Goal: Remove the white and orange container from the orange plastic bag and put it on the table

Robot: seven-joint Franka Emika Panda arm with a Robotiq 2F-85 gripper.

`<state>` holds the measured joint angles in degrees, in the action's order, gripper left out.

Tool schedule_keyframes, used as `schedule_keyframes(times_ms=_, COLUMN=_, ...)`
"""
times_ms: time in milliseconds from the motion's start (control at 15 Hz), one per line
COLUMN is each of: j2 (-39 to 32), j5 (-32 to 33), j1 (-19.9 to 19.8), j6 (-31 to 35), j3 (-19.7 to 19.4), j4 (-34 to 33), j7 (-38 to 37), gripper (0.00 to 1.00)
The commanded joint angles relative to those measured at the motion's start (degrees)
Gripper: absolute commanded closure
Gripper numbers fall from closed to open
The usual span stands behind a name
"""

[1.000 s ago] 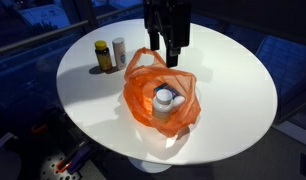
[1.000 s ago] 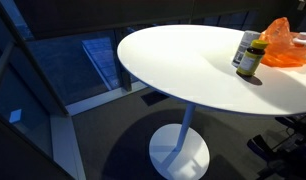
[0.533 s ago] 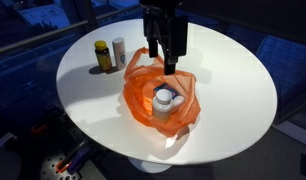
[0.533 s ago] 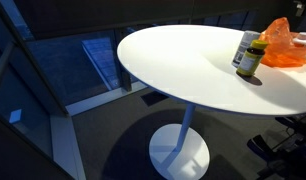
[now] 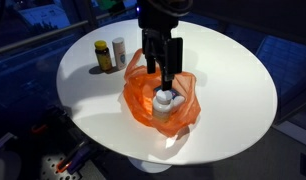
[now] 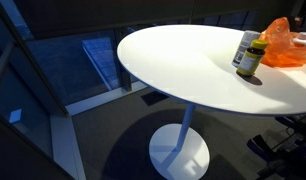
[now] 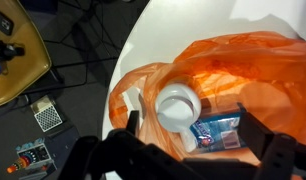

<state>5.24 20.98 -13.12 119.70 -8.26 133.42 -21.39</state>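
At the near side of the round white desk we see bare tabletop, and just beyond it the orange plastic bag lies crumpled a little near of the middle, its mouth open upward. The white and orange container sits inside the bag, not on the desk, with its white cap showing through the opening. In the wrist view the cap faces us, ringed by orange film, with a bluish label below it.

The end effector hangs at the bag's mouth, directly above the container. Its fingers are spread apart, one on each side of the cap in the wrist view, and we cannot tell whether they touch it.

Farther back and to the left, a dark bottle and a pale bottle stand upright just beside each other, well apart from the bag. In an exterior view the bottles overlap near the desk's edge, with the bag behind them.
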Motion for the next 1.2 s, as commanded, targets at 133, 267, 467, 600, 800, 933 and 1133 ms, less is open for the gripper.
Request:
schedule_keyframes(times_ms=133, j2=-0.41, j5=4.58, j1=0.65, j6=0.98, j3=-0.09, j4=1.40, j7=-4.01, gripper=0.00)
schedule_keyframes(times_ms=267, j2=-0.86, j5=5.94, j1=0.65, j6=1.38, j3=-0.19, j4=1.74, j7=-4.89, gripper=0.00)
schedule_keyframes(times_ms=467, j2=-1.37, j5=7.43, j1=0.61, j6=3.95, j3=-0.42, j4=2.67, j7=-5.62, gripper=0.00)
schedule_keyframes(times_ms=600, j2=-1.87, j5=7.29, j1=0.64, j6=6.12, j3=-0.59, j4=3.04, j7=-5.35, gripper=0.00)
schedule_keyframes(times_ms=800, j2=-2.55, j5=7.14, j1=0.69, j6=9.35, j3=-0.76, j4=3.60, j7=-5.12, gripper=0.00)
schedule_keyframes(times_ms=933, j2=-2.87, j5=7.25, j1=0.69, j6=10.35, j3=-0.86, j4=3.78, j7=-5.13, gripper=0.00)
schedule_keyframes(times_ms=1133, j2=-3.09, j5=7.38, j1=0.65, j6=10.27, j3=-1.08, j4=3.76, j7=-5.07, gripper=0.00)
